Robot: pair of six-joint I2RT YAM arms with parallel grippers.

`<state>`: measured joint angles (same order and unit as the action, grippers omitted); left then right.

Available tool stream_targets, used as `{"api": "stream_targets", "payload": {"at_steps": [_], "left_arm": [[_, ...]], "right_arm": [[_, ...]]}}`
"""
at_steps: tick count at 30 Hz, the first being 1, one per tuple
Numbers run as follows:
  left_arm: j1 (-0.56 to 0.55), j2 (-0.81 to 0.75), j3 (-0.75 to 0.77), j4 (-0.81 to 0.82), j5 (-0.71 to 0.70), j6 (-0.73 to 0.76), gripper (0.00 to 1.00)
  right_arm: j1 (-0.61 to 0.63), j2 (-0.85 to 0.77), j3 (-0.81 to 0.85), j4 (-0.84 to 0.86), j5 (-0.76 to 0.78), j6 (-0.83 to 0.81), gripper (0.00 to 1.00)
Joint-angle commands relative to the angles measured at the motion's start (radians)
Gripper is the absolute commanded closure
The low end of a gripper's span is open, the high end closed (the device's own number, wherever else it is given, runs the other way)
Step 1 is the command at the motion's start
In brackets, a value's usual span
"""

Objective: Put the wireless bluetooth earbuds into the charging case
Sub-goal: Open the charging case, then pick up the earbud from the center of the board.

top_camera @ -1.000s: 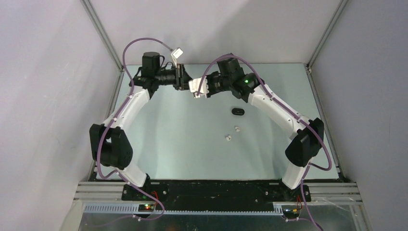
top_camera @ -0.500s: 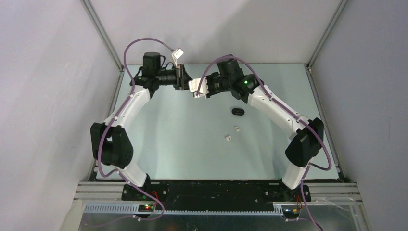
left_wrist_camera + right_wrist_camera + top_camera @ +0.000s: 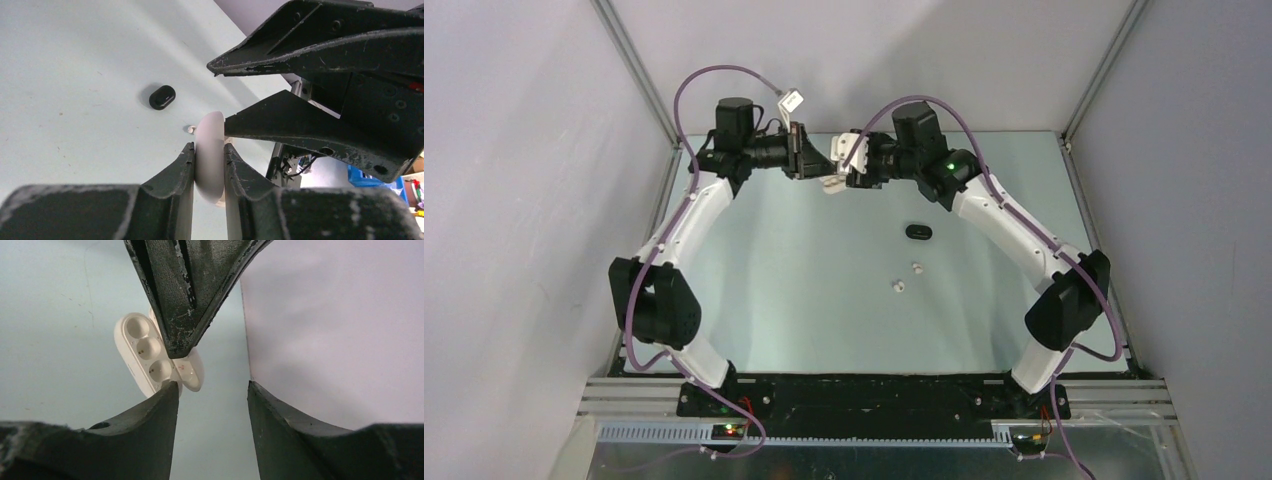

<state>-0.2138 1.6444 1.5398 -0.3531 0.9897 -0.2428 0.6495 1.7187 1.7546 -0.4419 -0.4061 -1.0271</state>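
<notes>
The white charging case (image 3: 210, 131) hangs above the far middle of the table with its lid swung open. My left gripper (image 3: 209, 148) is shut on its body. In the right wrist view the open case (image 3: 146, 351) shows its empty sockets, and the left fingers (image 3: 185, 295) cross in front of it. My right gripper (image 3: 211, 385) stands open just beside the case, with nothing between its fingers. Seen from above, the left gripper (image 3: 814, 165) and right gripper (image 3: 848, 172) meet at the case (image 3: 832, 184). Two white earbuds (image 3: 916, 267) (image 3: 899, 286) lie on the table right of centre.
A black oval case (image 3: 917, 231) lies shut on the table below the right forearm, also seen in the left wrist view as the black case (image 3: 162, 97). One white bud (image 3: 190, 129) peeks out beside the held case. Walls (image 3: 544, 150) close in the table at the back and sides.
My right gripper has opened and let go of the case. Both wrists have moved a little toward the back wall, the left one carrying the case.
</notes>
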Motion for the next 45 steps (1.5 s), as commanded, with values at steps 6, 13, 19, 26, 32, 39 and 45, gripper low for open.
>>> {"api": "stream_targets", "payload": {"at_steps": [6, 13, 19, 26, 32, 39, 45], "left_arm": [[0.023, -0.03, 0.033, -0.006, 0.012, 0.086, 1.0], [0.038, -0.052, 0.011, -0.028, 0.031, 0.112, 1.0], [0.039, -0.073, -0.013, -0.04, 0.043, 0.115, 1.0], [0.039, -0.104, -0.038, -0.049, 0.035, 0.121, 1.0], [0.04, -0.126, -0.06, -0.063, 0.026, 0.127, 1.0], [0.044, -0.154, -0.101, -0.086, 0.018, 0.148, 1.0], [0.049, -0.155, -0.107, -0.101, 0.018, 0.157, 1.0]], "right_arm": [[-0.09, -0.085, 0.043, -0.006, -0.209, 0.292, 0.47], [-0.285, -0.145, -0.061, -0.197, -0.483, 0.346, 0.6], [-0.35, -0.065, -0.173, -0.384, -0.36, 0.369, 0.67], [-0.398, -0.051, -0.466, -0.174, -0.221, 0.949, 0.65], [-0.399, 0.025, -0.506, -0.167, -0.215, 0.858, 0.66], [-0.335, -0.026, -0.542, -0.3, -0.39, 0.168, 0.64], [-0.249, -0.114, -0.651, -0.261, -0.349, -0.321, 0.63]]}}
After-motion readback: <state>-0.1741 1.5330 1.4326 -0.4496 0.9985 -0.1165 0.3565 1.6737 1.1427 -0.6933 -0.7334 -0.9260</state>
